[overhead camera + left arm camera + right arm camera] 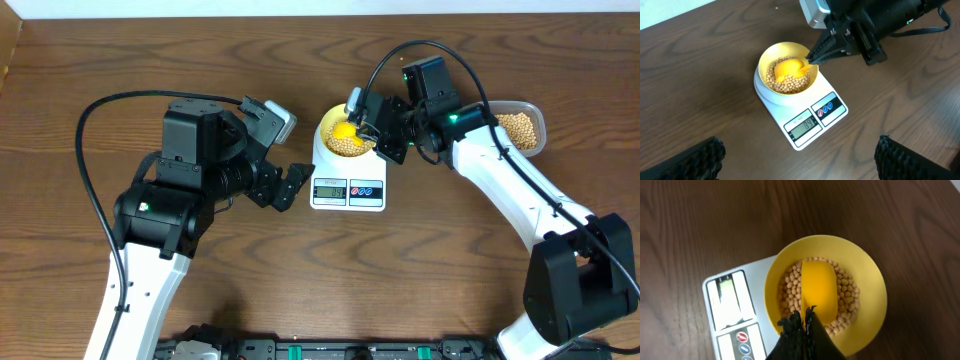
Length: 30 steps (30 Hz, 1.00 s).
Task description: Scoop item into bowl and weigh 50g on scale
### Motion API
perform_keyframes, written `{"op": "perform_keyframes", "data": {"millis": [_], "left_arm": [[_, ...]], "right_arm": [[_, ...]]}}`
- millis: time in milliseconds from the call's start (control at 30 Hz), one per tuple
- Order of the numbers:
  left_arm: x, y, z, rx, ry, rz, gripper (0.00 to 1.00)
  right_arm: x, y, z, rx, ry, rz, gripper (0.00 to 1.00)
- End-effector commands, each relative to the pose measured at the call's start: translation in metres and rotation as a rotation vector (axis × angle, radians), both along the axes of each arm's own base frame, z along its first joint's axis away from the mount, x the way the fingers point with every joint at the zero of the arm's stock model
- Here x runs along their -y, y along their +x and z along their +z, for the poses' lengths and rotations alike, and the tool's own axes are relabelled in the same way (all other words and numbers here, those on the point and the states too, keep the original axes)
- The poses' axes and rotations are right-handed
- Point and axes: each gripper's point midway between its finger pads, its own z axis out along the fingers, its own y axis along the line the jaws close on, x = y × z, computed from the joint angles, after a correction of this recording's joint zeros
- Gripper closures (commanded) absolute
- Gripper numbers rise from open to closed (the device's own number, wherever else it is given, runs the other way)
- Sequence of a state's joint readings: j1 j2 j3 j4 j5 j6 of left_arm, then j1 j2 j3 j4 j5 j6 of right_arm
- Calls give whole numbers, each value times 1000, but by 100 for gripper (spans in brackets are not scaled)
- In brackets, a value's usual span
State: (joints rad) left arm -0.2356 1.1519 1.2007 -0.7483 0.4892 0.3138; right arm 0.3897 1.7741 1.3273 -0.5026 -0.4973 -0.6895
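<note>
Left side first: my left hand hangs just left of the scale, spread as wide as it goes, gripping nothing and touching nothing. The scale sits around the middle of the table, a bit toward the far edge. The pale yellow bowl stands on its back half, with the display facing the near edge. Bowl's got a decent layer of beans in it. My right hand is over the bowl's right rim, clamped tight on the handle of the yellow scoop, whose cup lies down in the beans. Display's lit but I can't read the digits reliably. Toward the right edge, the clear tub holds more beans.
</note>
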Motion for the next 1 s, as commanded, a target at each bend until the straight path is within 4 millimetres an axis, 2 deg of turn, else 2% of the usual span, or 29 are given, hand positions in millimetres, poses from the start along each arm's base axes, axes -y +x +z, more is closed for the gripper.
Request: {"op": "perform_keyframes", "data": {"millis": [0,267,500,967], "left_arm": [[0,0,-3,-10,-5,0,2],[0,0,-3,-10,-5,0,2],[0,0,-3,-10,-5,0,2],[0,0,-3,-10,-5,0,2]], "right_arm": [[-6,-3,-2,-67,46,-31,99],[1,2,-1,-163,95,-159,99],[-7,-5,4,-205,149,-131,99],[-7,-4,4,-245,166,-175,99]]}}
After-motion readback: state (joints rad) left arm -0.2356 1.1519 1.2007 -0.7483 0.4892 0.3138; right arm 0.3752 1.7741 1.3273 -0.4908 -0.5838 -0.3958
